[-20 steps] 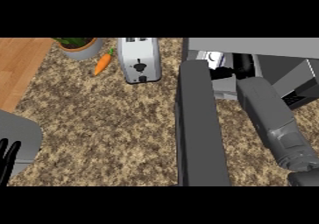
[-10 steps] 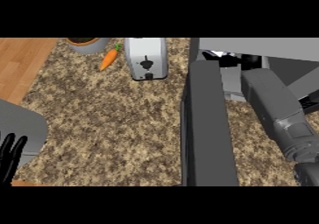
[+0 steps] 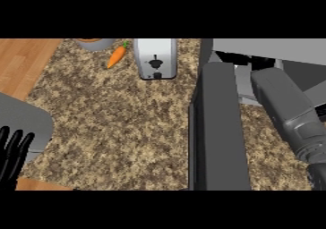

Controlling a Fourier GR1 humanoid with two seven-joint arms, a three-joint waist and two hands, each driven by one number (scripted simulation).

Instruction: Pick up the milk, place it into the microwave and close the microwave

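Head view: the right forearm [image 3: 288, 114] reaches up into the microwave [image 3: 271, 47], past its open door [image 3: 218, 129]. The right hand is hidden inside, so I cannot tell its fingers. The milk is not visible, probably inside with that hand; its axis cannot be judged. The left hand [image 3: 8, 156] rests at the lower left, fingers straight and spread.

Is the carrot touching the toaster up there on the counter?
Apart. The head view shows a strip of speckled counter between the carrot and the toaster along the carrot's whole length.
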